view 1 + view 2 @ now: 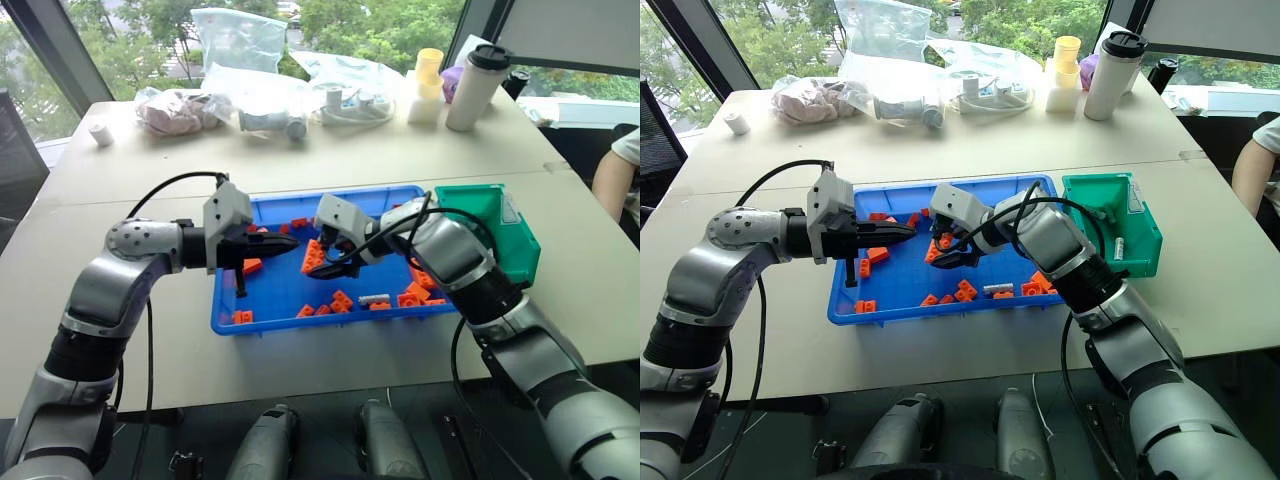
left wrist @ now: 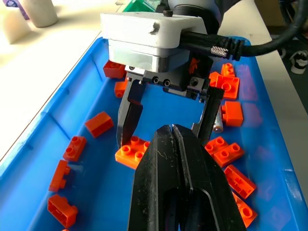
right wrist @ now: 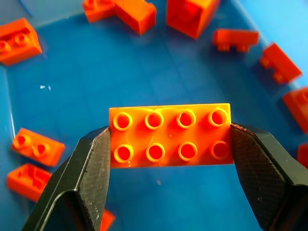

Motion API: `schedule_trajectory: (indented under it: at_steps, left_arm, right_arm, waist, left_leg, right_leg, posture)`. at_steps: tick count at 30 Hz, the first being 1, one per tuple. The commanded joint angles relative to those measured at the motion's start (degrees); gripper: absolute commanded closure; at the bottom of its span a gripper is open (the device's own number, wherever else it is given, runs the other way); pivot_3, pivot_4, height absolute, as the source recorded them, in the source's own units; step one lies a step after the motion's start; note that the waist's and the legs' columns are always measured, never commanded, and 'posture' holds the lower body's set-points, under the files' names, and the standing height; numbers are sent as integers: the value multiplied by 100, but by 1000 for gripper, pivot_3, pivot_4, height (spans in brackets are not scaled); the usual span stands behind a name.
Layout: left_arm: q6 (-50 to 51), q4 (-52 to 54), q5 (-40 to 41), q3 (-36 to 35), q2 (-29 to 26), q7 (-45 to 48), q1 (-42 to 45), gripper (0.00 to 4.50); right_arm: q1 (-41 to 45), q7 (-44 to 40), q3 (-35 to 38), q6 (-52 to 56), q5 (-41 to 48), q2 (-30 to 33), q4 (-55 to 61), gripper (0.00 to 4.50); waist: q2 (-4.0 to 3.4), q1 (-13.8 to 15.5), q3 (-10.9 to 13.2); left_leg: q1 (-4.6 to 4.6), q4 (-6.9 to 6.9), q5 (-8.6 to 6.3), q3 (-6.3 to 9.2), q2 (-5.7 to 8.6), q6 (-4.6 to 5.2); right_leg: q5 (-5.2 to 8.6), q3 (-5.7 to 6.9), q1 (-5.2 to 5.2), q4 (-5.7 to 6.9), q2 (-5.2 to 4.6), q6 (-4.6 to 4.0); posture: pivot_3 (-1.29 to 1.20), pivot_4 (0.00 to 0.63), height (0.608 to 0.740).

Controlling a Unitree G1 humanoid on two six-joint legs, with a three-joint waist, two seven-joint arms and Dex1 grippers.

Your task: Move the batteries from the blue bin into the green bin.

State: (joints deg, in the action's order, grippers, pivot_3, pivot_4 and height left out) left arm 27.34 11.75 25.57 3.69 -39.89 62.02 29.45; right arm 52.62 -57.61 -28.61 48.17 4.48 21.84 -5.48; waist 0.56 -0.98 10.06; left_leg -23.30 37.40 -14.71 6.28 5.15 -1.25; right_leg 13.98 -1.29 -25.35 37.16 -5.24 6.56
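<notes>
The blue bin (image 1: 300, 325) lies mid-table, with several orange bricks strewn inside. One slim silver battery (image 1: 374, 298) rests near its front wall, among bricks. At the blue bin's right end stands the green bin (image 1: 492, 228). Over the bin's middle, my right gripper (image 3: 171, 139) pinches a long orange eight-stud brick (image 3: 171, 126) by its two ends, just above the bin floor. My left gripper (image 2: 172, 132) hovers over the left part of the bin, pointing at the right gripper, its fingers pressed together and empty. In the left wrist view the battery (image 2: 219, 120) peeks out behind a right finger.
Plastic bags (image 1: 240, 40), a white tumbler (image 1: 478, 88), a yellow cup stack (image 1: 428, 85) and a small white roll (image 1: 101, 134) line the table's far side. A person's arm (image 1: 615, 170) shows at the right edge. Bare table surrounds both bins.
</notes>
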Motion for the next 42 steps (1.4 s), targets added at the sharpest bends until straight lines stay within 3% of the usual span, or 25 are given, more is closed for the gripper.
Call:
schedule_trajectory:
  at_steps: [1,3,8,15,18,33,42]
  left_arm:
    - [-69,71,43,-127,-8,-19,136,4500]
    - [-77,62,43,-114,20,-29,152,4500]
    - [-94,49,38,-71,92,-35,165,4500]
    - [-83,66,32,-29,197,-31,153,4500]
    - [-107,35,15,-12,226,-25,159,4500]
    - [-70,118,9,-53,181,2,101,4500]
    - [-41,132,13,-38,153,-2,130,4500]
  right_arm:
    - [163,63,25,-77,30,-222,54,914]
    - [153,3,34,-57,46,-176,126,58]
    - [110,-225,148,-47,4,456,428,58]
    - [-371,-997,339,-392,71,2142,1133,58]
    - [-607,-1197,356,-513,80,2512,1168,58]
    - [-1007,-1351,98,-972,-266,2499,998,58]
    - [-1056,-1126,61,-1342,-620,2162,856,58]
  waist:
    - [0,1,0]
    - [0,11,0]
    - [0,18,0]
    - [0,20,0]
    - [0,10,0]
    - [0,31,0]
    - [1,31,0]
  left_leg:
    - [0,0,1,0,0,-2]
    - [-1,1,2,0,2,-4]
    - [-1,1,2,2,3,-4]
    - [-1,1,-9,0,3,15]
    - [-1,1,-13,-2,2,22]
    - [-1,4,-10,-4,1,18]
    - [-1,4,-1,-3,1,1]
  right_leg:
    - [0,0,0,0,0,0]
    - [0,0,0,0,-1,0]
    - [0,1,0,0,-1,0]
    - [0,2,2,-3,-1,0]
    - [0,3,2,-3,-1,0]
    - [0,1,4,-3,-3,0]
    - [0,1,4,-3,-2,0]
  posture:
    - [0,150,740]
    - [0,150,740]
    - [0,150,740]
    - [0,150,740]
    - [0,150,740]
    - [0,150,740]
    - [0,150,740]
